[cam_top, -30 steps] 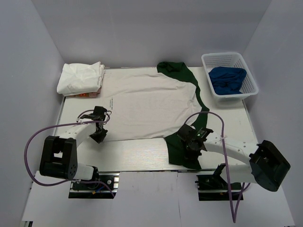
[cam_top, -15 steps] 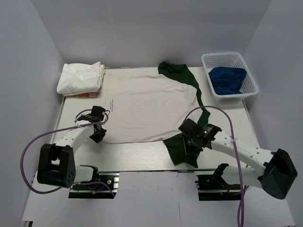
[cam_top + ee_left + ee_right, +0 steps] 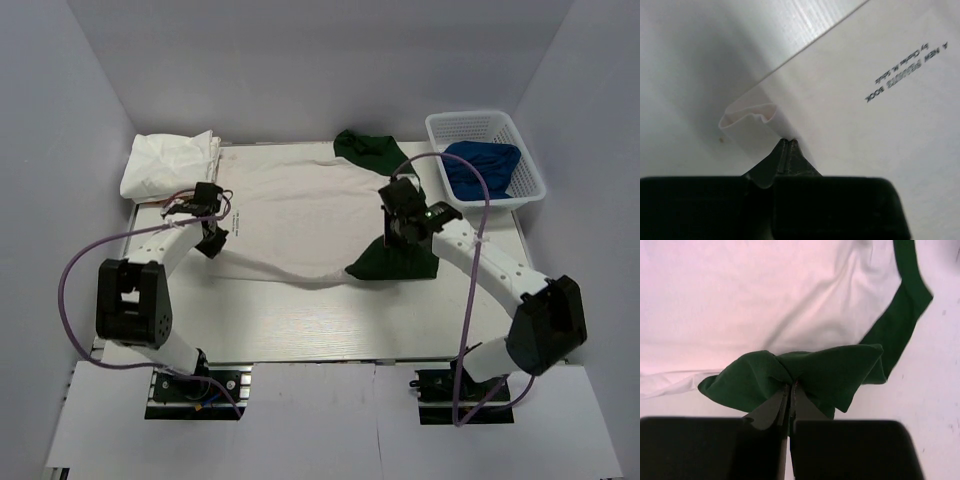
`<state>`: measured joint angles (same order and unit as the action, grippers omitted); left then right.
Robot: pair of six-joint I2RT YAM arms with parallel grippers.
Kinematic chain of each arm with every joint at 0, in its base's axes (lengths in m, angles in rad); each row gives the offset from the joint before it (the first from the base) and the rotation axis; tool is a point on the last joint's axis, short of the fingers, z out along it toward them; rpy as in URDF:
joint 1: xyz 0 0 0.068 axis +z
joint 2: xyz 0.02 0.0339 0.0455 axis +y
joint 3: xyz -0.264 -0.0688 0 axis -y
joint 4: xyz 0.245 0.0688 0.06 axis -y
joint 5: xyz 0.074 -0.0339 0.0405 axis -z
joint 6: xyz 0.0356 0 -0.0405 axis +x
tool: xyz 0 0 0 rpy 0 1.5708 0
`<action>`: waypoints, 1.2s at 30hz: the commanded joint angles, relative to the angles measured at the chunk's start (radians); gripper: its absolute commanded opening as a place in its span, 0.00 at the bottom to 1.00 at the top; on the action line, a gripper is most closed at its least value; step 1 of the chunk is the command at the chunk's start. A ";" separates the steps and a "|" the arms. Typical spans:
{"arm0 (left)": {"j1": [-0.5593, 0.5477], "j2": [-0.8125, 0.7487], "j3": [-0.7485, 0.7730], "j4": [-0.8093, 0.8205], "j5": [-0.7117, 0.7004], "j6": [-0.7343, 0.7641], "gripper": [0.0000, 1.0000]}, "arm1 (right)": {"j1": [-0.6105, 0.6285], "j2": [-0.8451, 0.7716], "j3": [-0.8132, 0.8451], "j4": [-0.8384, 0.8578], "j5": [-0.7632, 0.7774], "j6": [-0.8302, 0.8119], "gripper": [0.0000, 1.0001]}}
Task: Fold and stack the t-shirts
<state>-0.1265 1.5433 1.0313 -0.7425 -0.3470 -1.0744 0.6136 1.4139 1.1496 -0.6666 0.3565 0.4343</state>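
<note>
A white t-shirt with dark green sleeves lies spread on the table; its small black print shows in the left wrist view. My left gripper is shut on the shirt's near left white hem, pinched at the fingertips. My right gripper is shut on the near green sleeve, which hangs bunched below the jaws. The near hem sags between both grippers. The other green sleeve lies at the far edge. A folded white bundle sits at the far left.
A white plastic basket holding blue cloth stands at the far right. Something orange-red peeks out under the folded bundle. Grey walls close in the table on the left, back and right.
Both grippers have moved away from the near edge toward the far side, carrying the shirt's near hem and green sleeve up over its body. Both stayed shut.
</note>
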 commanded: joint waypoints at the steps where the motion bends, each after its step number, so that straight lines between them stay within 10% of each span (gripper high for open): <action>1: 0.022 0.047 0.091 0.020 -0.007 0.008 0.00 | -0.058 0.094 0.104 0.079 -0.001 -0.081 0.00; 15: 0.065 0.313 0.312 0.045 0.002 0.008 0.00 | -0.198 0.467 0.467 0.093 -0.082 -0.190 0.00; 18: 0.065 0.351 0.349 0.035 0.002 0.008 0.23 | -0.210 0.557 0.583 0.067 -0.091 -0.198 0.00; 19: 0.065 0.363 0.372 0.025 0.002 0.008 0.54 | -0.215 0.619 0.635 0.059 -0.096 -0.198 0.11; 22: 0.074 0.363 0.395 -0.008 -0.036 0.008 0.82 | -0.238 0.747 0.784 0.010 -0.091 -0.213 0.37; 24: 0.074 0.344 0.406 -0.018 -0.053 0.008 0.89 | -0.241 0.795 0.903 0.019 -0.108 -0.249 0.35; 26: 0.074 0.308 0.406 -0.030 -0.063 0.008 1.00 | -0.245 0.847 0.996 0.022 -0.116 -0.275 0.86; 27: 0.074 0.295 0.395 -0.041 -0.063 0.008 1.00 | -0.247 0.849 1.006 0.010 -0.116 -0.276 0.90; 36: 0.054 0.153 0.250 -0.006 -0.046 0.077 1.00 | -0.242 0.380 0.199 0.341 -0.391 -0.187 0.90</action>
<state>-0.0601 1.7645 1.3289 -0.7528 -0.3847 -1.0313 0.3679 1.9522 1.5074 -0.4835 0.1162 0.2108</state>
